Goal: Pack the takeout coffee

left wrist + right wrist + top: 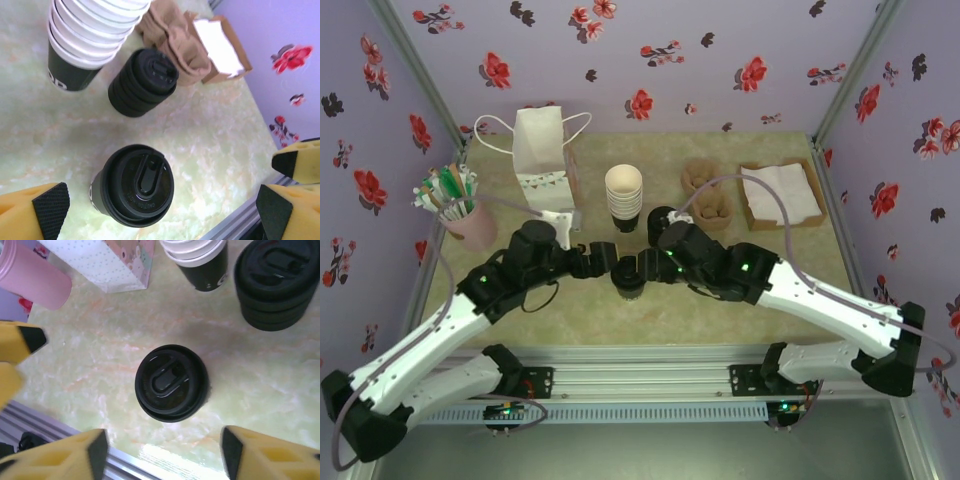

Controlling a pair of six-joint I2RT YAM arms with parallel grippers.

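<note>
Spread wide and gripping nothing, the left gripper (pixel 162 210) and right gripper (pixel 165 452) flank the takeout coffee (pixel 171 382), upright on the table (pixel 260 375) near its front edge, probably so either can lift it toward the paper bag (pixel 542 150).

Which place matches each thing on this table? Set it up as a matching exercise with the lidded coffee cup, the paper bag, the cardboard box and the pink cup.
Things:
1. coffee cup
2. paper bag
3. cardboard box
4. pink cup

Places:
A. back right
B. middle, nearest the front
C. left edge
D. back left, standing upright

Pairs: 1-B, 2-D, 3-A, 4-C
</note>
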